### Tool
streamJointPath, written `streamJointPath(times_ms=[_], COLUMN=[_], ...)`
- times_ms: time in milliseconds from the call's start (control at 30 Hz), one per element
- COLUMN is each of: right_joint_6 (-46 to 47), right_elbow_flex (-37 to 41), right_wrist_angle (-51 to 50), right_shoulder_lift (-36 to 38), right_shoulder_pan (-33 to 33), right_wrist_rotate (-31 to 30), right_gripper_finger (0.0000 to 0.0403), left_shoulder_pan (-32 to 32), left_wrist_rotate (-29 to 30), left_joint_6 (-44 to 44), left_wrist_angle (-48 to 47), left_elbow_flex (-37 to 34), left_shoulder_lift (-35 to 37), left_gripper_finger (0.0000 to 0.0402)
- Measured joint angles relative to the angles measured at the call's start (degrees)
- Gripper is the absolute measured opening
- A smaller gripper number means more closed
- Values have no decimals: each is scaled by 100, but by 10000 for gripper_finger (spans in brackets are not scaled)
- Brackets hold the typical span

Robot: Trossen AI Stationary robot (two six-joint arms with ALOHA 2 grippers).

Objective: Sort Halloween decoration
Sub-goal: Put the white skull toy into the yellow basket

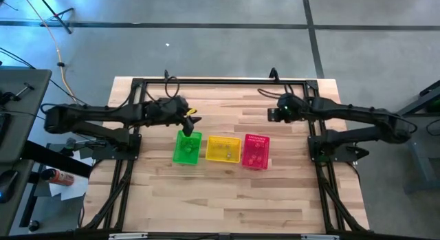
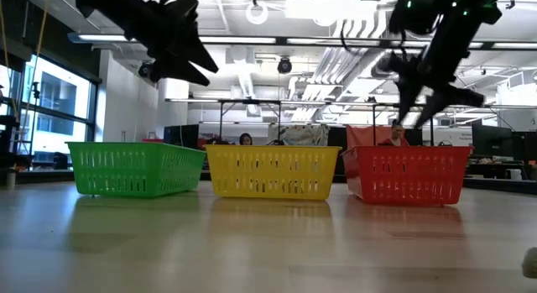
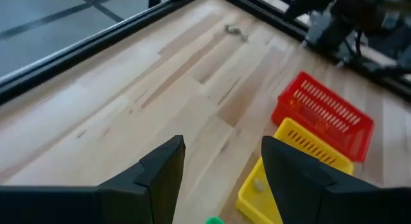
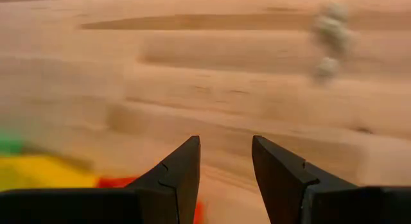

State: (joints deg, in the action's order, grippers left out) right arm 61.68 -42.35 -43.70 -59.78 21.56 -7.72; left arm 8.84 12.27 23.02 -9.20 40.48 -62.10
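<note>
Here the right hand, open and empty, hovers near a pale trinket.

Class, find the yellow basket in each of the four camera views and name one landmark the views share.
High view: yellow basket at centre, between the green basket and the red basket.
Low view: centre.
Left wrist view: lower right, beside the red one.
Right wrist view: only a blurred yellow patch, lower left.
Shared landmark: the red basket.
</note>
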Motion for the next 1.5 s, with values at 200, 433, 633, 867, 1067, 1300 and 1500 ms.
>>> streamJointPath(times_ms=[200, 433, 633, 867, 1067, 1300, 1500], right_joint_6=[-178, -596, -640, -475, -480, -784, -1249], right_elbow_flex=[0, 0, 0, 4, -2, -11, -7], right_wrist_angle=[-341, -248, 485, 475, 567, 605, 631], right_shoulder_lift=[-628, -1746, -2358, -2731, -2887, -2973, -2980], right_shoulder_pan=[1049, 1946, 2197, 2196, 2190, 2186, 2183], right_wrist_rotate=[-257, -258, 218, 220, 160, 74, -7], right_gripper_finger=[138, 138, 138, 138, 138, 117, 38], left_shoulder_pan=[0, 0, 0, 0, 0, 0, -9], left_wrist_rotate=[108, 178, 179, 180, 180, 179, -130], left_joint_6=[110, -60, -60, -64, -66, -62, -62], left_wrist_angle=[215, 353, 351, 348, 334, 307, 197], left_elbow_flex=[-38, -36, -36, -36, -33, -32, -32], left_shoulder_lift=[28, 30, 30, 30, 30, 30, 30], left_gripper_finger=[198, 198, 198, 198, 198, 198, 198])
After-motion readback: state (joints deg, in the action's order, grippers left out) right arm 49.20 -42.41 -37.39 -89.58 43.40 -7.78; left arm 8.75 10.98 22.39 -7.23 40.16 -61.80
